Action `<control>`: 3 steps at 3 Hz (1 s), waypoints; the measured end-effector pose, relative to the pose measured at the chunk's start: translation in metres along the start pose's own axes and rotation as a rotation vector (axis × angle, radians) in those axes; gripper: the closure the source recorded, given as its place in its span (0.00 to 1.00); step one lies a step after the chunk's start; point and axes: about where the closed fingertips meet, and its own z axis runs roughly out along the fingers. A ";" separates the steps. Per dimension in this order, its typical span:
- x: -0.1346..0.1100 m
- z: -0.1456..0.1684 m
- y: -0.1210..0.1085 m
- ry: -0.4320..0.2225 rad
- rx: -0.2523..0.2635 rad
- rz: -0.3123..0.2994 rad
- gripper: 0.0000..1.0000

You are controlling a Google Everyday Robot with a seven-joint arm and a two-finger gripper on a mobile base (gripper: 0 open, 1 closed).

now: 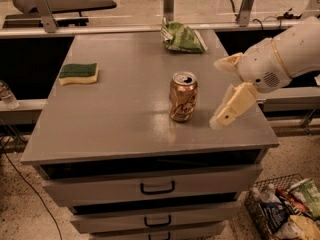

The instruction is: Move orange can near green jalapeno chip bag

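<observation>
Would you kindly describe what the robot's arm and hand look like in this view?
The hand, right of the orange can, has two cream, blocky fingers. The arm is a rounded white shell with a thin tan seam ring and a small round perforated grille. No cables show on it.

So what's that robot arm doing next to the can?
It looks like it's getting ready to grab the orange can. The can stands upright in the middle of the grey cabinet top. The gripper hovers just to the can's right, open, not touching it and holding nothing. The green jalapeno chip bag, where the can is meant to go, lies at the far edge. A green-and-yellow sponge sits off to the left.
</observation>
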 end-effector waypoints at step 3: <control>-0.026 0.061 -0.025 -0.247 -0.033 0.039 0.01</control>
